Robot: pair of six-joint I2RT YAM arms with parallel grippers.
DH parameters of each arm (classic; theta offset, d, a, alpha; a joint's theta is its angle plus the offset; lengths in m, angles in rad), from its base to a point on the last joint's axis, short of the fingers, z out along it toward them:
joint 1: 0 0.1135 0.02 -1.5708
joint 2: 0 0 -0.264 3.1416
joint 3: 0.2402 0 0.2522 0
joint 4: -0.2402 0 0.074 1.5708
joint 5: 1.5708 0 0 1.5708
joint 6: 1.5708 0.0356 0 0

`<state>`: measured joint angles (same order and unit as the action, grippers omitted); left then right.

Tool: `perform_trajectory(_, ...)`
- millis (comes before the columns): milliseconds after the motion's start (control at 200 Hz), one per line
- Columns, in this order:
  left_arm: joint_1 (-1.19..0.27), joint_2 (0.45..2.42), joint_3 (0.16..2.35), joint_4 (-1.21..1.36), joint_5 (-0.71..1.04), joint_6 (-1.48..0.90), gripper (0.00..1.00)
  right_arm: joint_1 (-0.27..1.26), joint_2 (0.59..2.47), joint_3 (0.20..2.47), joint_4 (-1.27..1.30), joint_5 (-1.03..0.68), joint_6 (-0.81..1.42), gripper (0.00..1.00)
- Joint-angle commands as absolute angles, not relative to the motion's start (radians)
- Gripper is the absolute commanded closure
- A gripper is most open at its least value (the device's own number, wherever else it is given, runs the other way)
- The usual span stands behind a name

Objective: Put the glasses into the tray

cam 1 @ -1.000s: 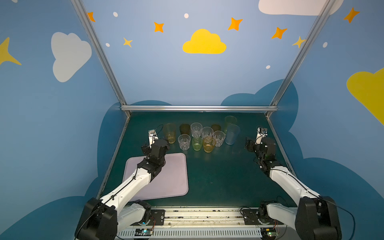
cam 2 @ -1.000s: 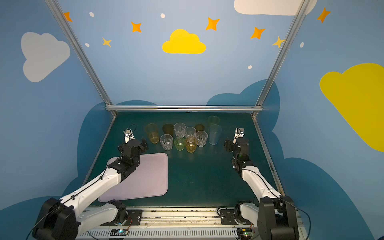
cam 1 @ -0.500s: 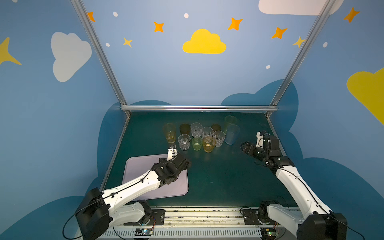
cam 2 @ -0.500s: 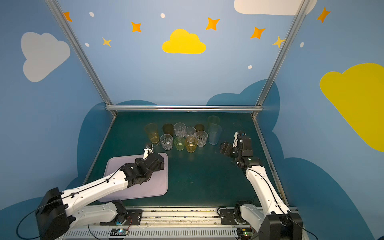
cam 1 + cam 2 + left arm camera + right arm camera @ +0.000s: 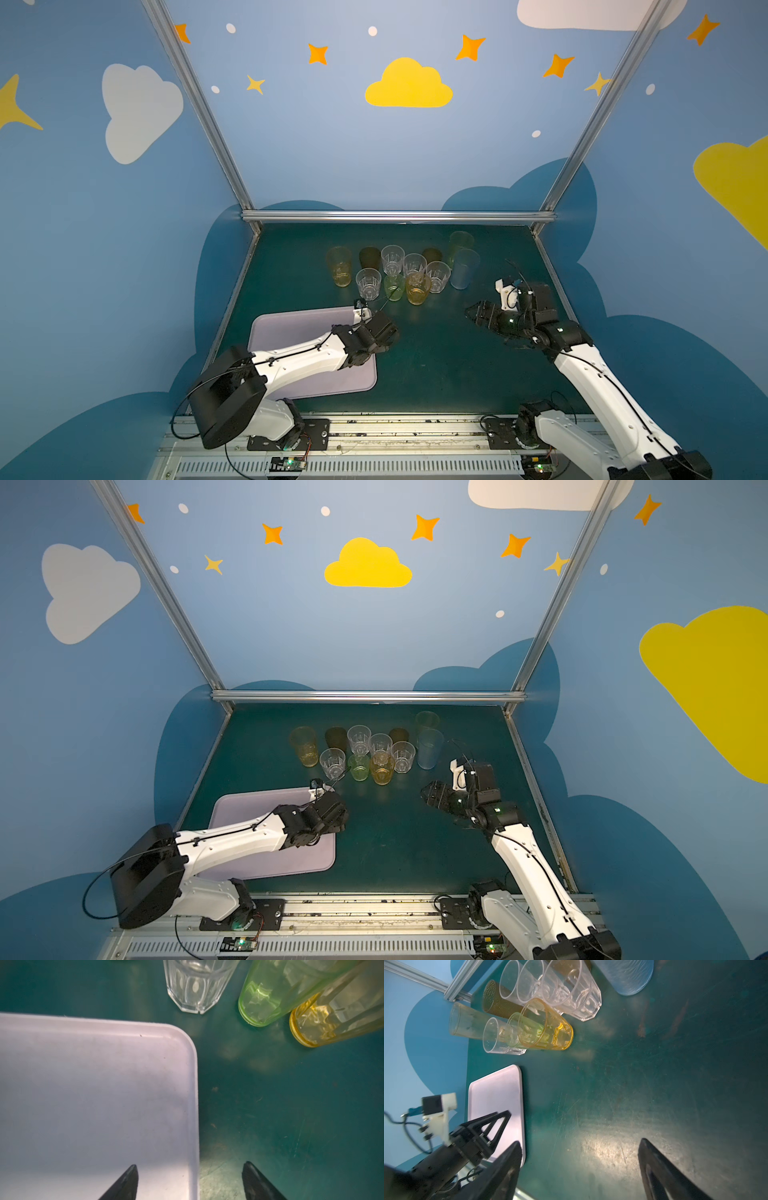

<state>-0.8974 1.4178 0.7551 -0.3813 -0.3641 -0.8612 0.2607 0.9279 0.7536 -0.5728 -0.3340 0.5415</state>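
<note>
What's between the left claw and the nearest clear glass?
Nothing visible. The left claw hangs open over the tray edge; only the low tray corner and bare green mat lie before the clear glass.

No legible txt anywhere.
Glasses (image 5: 417, 287), tray (image 5: 291, 328) & wall decals (image 5: 408, 85) (clouds, stars) carry no readable label, brand or no. in any view; circuit boards (image 5: 286, 462) by front rail (image 5: 395, 430) too small to read.

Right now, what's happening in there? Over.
Left gripper open, empty, over the tray rim. Right gripper open, empty, above the table. Glasses all standing on the table, none in the tray. Left arm stretches across the tray.
</note>
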Motion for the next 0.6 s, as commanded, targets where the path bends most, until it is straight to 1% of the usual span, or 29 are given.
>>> perform_trajectory(0,-0.899,1.465,0.773,-0.381,-0.347,-0.902,0.30,0.262,0.905,0.730,-0.615,-0.360,0.550,0.13)
perform_trajectory(180,-0.899,1.534,0.789,-0.387,-0.350,-0.920,0.46,0.261,0.870,0.680,-0.618,-0.356,0.558,0.13)
perform_trajectory(230,-0.900,1.553,0.791,-0.376,-0.344,-0.923,0.48,0.262,0.858,0.678,-0.627,-0.345,0.565,0.13)
perform_trajectory(340,-0.908,1.581,0.798,-0.367,-0.337,-0.926,0.62,0.261,0.819,0.627,-0.633,-0.330,0.584,0.13)
perform_trajectory(546,-0.938,1.628,0.813,-0.353,-0.339,-0.928,0.66,0.262,0.738,0.583,-0.648,-0.284,0.607,0.13)
perform_trajectory(596,-0.944,1.636,0.818,-0.351,-0.338,-0.932,0.69,0.262,0.725,0.579,-0.656,-0.283,0.607,0.13)
